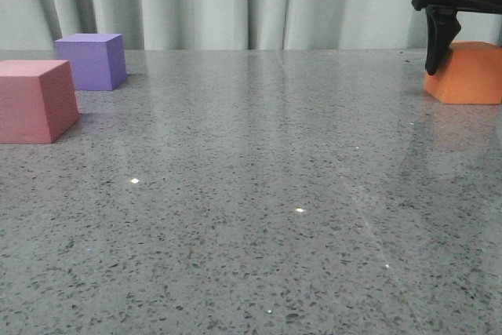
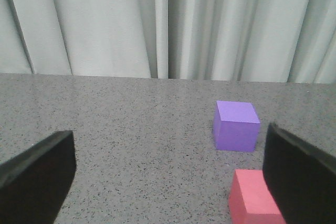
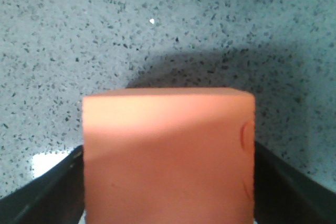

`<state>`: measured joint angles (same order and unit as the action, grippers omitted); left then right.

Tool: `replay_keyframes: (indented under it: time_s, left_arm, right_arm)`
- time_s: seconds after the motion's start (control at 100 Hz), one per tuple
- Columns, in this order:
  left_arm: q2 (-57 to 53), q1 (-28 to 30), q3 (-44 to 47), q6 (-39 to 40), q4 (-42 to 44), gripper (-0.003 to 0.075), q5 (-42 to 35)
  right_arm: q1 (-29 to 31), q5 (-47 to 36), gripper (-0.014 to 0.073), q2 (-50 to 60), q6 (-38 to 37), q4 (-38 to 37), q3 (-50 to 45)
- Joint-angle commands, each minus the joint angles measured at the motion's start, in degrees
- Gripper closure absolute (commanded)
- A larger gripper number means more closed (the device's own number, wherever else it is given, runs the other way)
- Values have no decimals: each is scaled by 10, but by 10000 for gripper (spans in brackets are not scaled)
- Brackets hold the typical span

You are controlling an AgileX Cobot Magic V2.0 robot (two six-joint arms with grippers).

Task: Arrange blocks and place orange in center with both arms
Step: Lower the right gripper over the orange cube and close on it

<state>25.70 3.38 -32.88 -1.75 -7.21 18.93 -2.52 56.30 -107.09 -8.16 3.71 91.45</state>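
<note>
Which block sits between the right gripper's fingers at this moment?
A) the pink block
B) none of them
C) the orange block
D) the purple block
C: in the right wrist view the orange block fills the space between the right gripper fingers, and the front view shows a black finger down beside that block at the table's right edge.

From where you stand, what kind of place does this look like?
Probably a robot test bench, not a home: a bare speckled grey tabletop, a pale curtain backdrop, and only foam blocks, with the right gripper around the orange cube.
</note>
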Motion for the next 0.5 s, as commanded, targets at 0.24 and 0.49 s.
replay_keyframes:
  time_s: [0.24,0.49]
  left_arm:
    - [7,-1,-21,-2,-7,29,-45]
    - [7,-1,-21,-2,-7,29,-45]
  right_arm:
    - [2,-21,207,30,2,3,18]
    - [2,-12,277,30,2,3,27]
